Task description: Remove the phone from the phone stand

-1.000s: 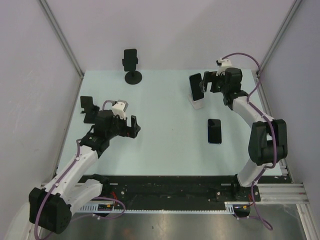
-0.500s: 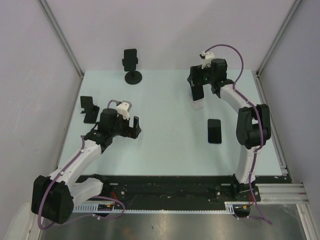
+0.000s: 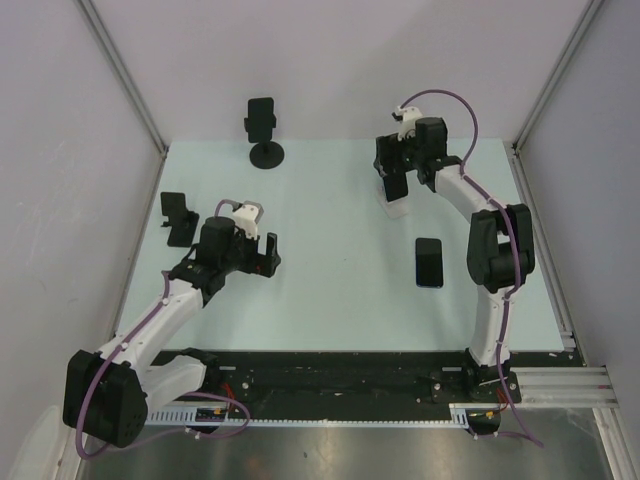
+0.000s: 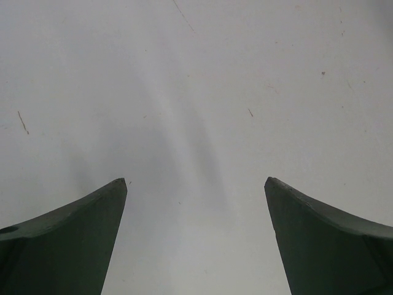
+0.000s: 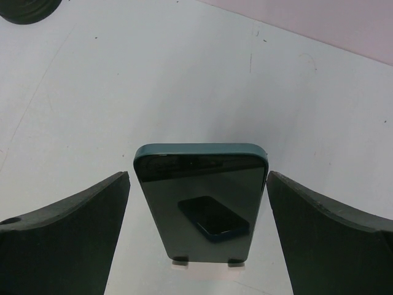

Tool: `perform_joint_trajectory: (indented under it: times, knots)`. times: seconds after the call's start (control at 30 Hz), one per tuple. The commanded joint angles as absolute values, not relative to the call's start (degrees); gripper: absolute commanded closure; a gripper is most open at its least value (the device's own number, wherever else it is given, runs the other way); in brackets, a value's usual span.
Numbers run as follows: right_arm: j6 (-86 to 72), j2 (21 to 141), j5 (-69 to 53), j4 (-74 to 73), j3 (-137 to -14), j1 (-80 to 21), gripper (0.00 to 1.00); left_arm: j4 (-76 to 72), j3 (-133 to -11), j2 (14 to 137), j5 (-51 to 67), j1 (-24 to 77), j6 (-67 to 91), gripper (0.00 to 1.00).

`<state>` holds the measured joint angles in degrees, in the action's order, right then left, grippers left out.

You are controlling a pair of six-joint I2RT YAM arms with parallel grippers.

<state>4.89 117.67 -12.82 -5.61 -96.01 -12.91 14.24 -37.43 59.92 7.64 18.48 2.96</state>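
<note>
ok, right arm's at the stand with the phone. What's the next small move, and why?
Probably close the right gripper on the phone. In the right wrist view its open fingers flank the phone's side edges with a gap on each side, and the phone stands upright in the white stand. Lift only once the grip is made.

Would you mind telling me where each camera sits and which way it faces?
Top external: above and behind the arms, looking down on the table; both arms, the left claw and the right claw show.
Left wrist: on the left arm, facing bare table; only the two fingers of its open claw show.
Right wrist: on the right arm, facing the propped phone between the fingers of its open claw.
Shared: top external and right wrist both show that phone.
</note>
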Motion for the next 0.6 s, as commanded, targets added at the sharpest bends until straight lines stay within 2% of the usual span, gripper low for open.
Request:
perform_joint_trajectory:
  times: [0.0, 0.37, 0.47, 0.57]
  knots:
    - [6.59, 117.86, -11.78, -4.22, -95.71, -13.62, 0.02, 12.39, -39.73, 59.94, 7.47, 18.63, 1.32, 0.0]
    - [7.56, 118.21, -10.2, -3.6, -94.92, -14.24, 0.09, 12.39, -39.81, 59.24, 8.26, 18.63, 1.58, 0.0]
    - [8.0, 117.78, -9.32, -4.13, -94.92, -14.59, 0.14, 12.48, -39.81, 58.8, 8.09, 18.63, 1.67, 0.0]
    - [8.17, 117.07, -8.79, -4.22, -94.75, -14.59, 0.25, 12.39, -39.81, 58.45, 7.65, 18.63, 1.67, 0.0]
